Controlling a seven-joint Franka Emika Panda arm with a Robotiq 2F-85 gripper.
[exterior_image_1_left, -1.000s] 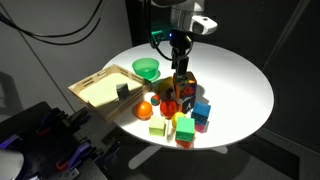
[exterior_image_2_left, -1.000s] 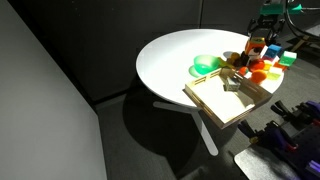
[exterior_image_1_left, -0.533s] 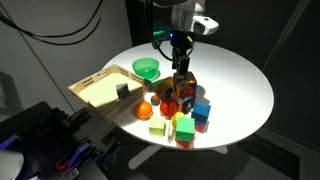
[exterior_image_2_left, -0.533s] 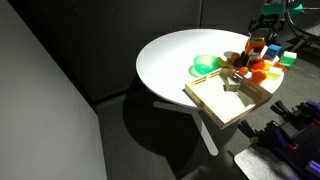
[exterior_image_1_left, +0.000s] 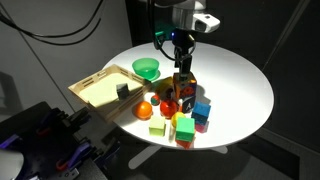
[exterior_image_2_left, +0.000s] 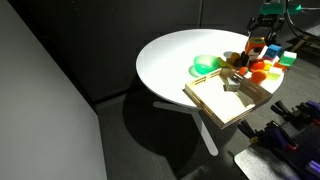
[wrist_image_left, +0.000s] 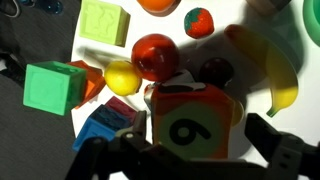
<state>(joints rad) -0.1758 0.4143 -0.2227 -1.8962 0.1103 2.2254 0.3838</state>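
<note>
My gripper hangs over a cluster of toys on the round white table. Its fingers sit on either side of an orange cube with a 9 on a pale green disc, and a narrow gap shows beside each finger. The gripper looks open around it. The cube stands on top of other toys in both exterior views. In the wrist view a red ball, a yellow lemon and a banana lie just beyond the cube.
A green bowl and a wooden tray holding a small dark object lie beside the cluster. Green, pale green and blue blocks and an orange ball crowd the table's near edge.
</note>
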